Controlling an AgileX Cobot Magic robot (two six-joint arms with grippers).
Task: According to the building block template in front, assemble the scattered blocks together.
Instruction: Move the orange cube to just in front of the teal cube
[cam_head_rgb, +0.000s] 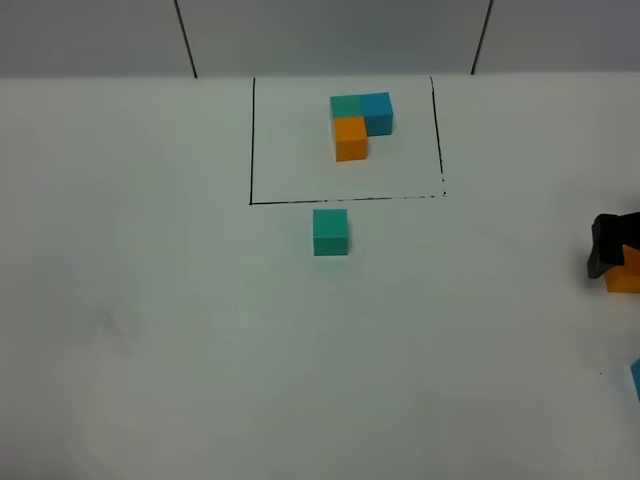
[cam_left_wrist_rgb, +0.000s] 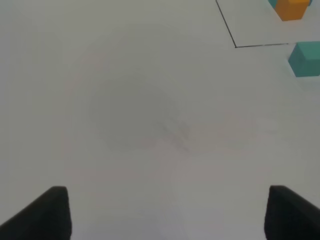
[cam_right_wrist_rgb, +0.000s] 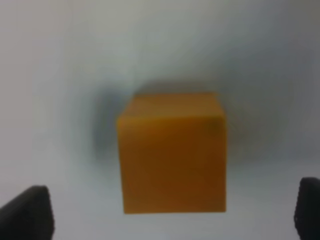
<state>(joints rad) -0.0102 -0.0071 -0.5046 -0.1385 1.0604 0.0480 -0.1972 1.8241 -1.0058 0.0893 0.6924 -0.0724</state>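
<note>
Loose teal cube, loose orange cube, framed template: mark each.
Loose teal cube (cam_head_rgb: 330, 224), exterior high view, top face.
Loose orange cube (cam_right_wrist_rgb: 172, 160), right wrist view, front face.
Framed template (cam_head_rgb: 351, 130), exterior high view, orange cube's top.

The orange block (cam_right_wrist_rgb: 172, 155) looks smooth and matt, like the teal block (cam_head_rgb: 330, 231), on a matt white table (cam_head_rgb: 150, 300).

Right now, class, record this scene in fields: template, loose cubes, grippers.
template: teal, blue, orange cubes joined in an L, inside black frame
teal cube: just outside the frame's near line
orange cube: right edge, not gripped
blue cube: cut off at right edge
left gripper: open, empty
right gripper: open, facing orange cube
</note>
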